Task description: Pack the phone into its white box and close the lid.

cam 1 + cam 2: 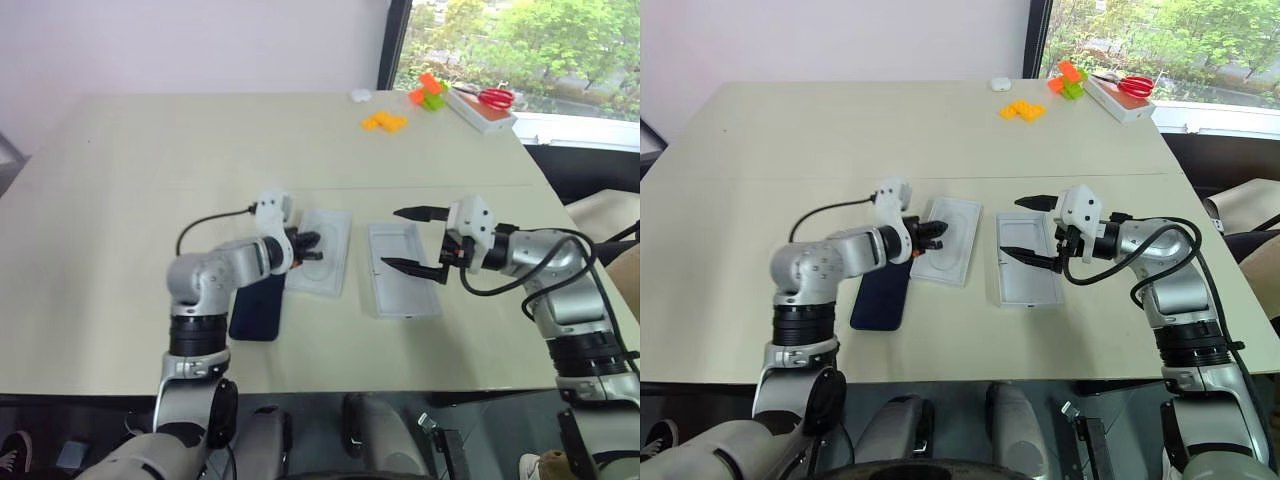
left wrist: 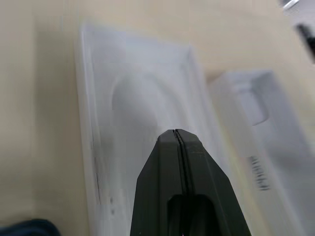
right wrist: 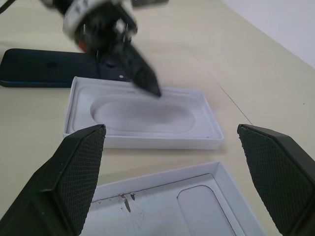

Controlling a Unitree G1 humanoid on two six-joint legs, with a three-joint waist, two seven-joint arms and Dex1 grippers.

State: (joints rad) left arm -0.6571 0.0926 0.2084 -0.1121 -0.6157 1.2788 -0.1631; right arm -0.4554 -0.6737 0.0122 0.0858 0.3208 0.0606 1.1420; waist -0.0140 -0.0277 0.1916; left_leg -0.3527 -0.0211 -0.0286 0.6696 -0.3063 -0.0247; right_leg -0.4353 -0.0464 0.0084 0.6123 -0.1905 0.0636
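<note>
Your left pincer point(image 1: 937, 231) has its two black fingers pressed together, with nothing between them. It hangs just over the middle of the white box point(image 1: 948, 254). The box lies open on the surface point(image 1: 790, 140), and you can see the rounded hollow inside it.

The phone point(image 1: 880, 298) lies flat on the surface, just beside the left pincer, on the side away from your right pincer. The left arm covers part of it. It is not in the box.

Your right pincer point(image 1: 1025, 227) has its fingers spread wide apart and holds nothing. It floats above the lid point(image 1: 1025, 272), which lies with its plain white inside facing up. The lid sits just beside the box, between your two pincers.
</note>
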